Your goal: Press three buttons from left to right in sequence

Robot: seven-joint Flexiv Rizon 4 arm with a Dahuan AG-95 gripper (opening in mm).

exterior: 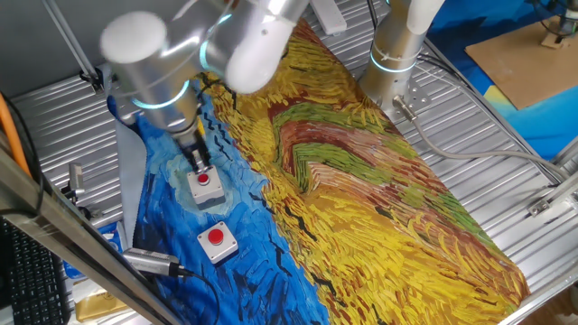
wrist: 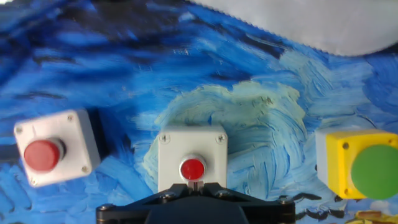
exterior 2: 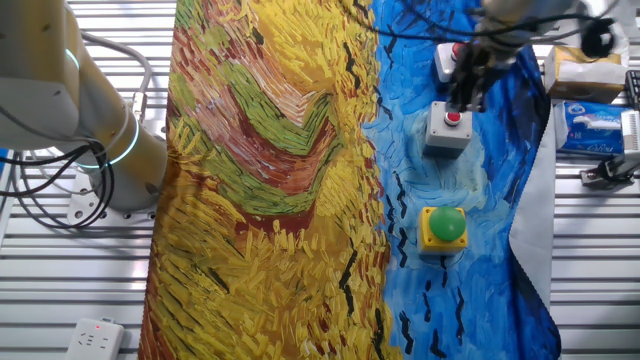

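Three buttons lie in a row on the blue part of a painted cloth. In the hand view the yellow box with the green cap [wrist: 357, 163] is at the right, one grey box with a red cap [wrist: 192, 158] is in the middle, and the other [wrist: 53, 149] is at the left. My gripper [wrist: 196, 185] is right over the middle red cap, with its fingertips together and their tips at the cap's near edge. One fixed view shows the gripper [exterior: 199, 165] above the middle button [exterior: 204, 185]. The other fixed view shows the green button [exterior 2: 443, 227], the middle button [exterior 2: 448, 130] and the gripper [exterior 2: 462, 100].
The Van Gogh-style cloth [exterior: 361, 181] covers the table. A second arm's base [exterior: 397, 54] stands at the back. Tissue packs [exterior 2: 590, 125] and a box [exterior 2: 580, 65] lie beside the cloth. A metal cylinder [exterior: 149, 262] lies near the third button [exterior: 217, 242].
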